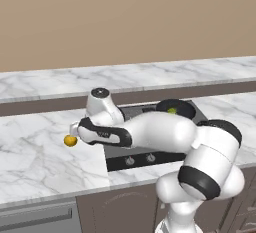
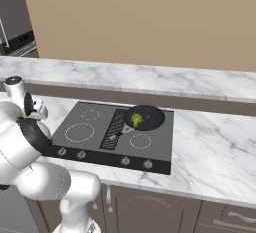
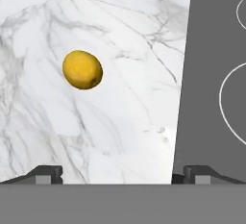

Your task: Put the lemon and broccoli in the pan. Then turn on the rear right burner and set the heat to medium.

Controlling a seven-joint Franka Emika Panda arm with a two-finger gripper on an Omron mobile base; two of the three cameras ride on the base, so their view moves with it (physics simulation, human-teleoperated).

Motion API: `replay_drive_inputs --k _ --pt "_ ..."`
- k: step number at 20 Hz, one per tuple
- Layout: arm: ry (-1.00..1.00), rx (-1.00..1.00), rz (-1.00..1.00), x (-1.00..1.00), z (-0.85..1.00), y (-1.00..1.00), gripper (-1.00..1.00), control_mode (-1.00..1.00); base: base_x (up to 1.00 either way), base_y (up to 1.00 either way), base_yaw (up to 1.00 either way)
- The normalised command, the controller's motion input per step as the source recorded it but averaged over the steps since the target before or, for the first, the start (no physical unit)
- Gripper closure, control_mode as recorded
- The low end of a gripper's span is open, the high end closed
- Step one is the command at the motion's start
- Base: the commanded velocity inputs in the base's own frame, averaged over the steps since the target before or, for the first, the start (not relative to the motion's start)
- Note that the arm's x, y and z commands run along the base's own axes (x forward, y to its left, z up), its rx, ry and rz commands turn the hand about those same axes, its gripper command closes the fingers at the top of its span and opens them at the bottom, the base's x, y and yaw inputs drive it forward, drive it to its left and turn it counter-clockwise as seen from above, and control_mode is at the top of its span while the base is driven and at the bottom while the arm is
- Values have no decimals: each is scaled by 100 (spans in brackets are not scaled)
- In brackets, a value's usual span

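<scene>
The lemon [image 3: 82, 69] [image 1: 70, 140] lies on the white marble counter, left of the stove. My gripper [image 3: 124, 175] hangs open above the counter, close to the stove's left edge. Its two dark fingertips [image 3: 45, 174] stand wide apart with nothing between them, and the lemon sits ahead of them, nearer the left one. The black pan [image 2: 145, 117] [image 1: 175, 108] rests on the rear right burner. The green broccoli [image 2: 136, 119] [image 1: 172, 110] lies inside it.
The dark stove [image 2: 90, 127] [image 3: 211, 74] has several knobs [image 2: 125, 161] along its front edge. A raised marble ledge [image 1: 125, 74] runs behind the counter. My own arm [image 1: 160, 132] reaches across the stove's front left part.
</scene>
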Motion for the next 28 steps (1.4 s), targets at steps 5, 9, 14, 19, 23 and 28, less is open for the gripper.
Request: replay_drive_inputs --k 5,9,14,19,23,28 --pt "0 -3 0 16 -1 46 -100 -100 0 0 0" --pt "0 0 0 10 -8 33 -100 -100 0 0 0" --pt "0 0 0 18 -10 27 -100 -100 0 0 0" --pt "0 0 4 28 -20 3 -100 -100 0 0 0" --pt "0 0 13 14 -5 0 -100 -100 0 0 0" --pt "2 0 22 0 0 0 -100 -100 0 0 0"
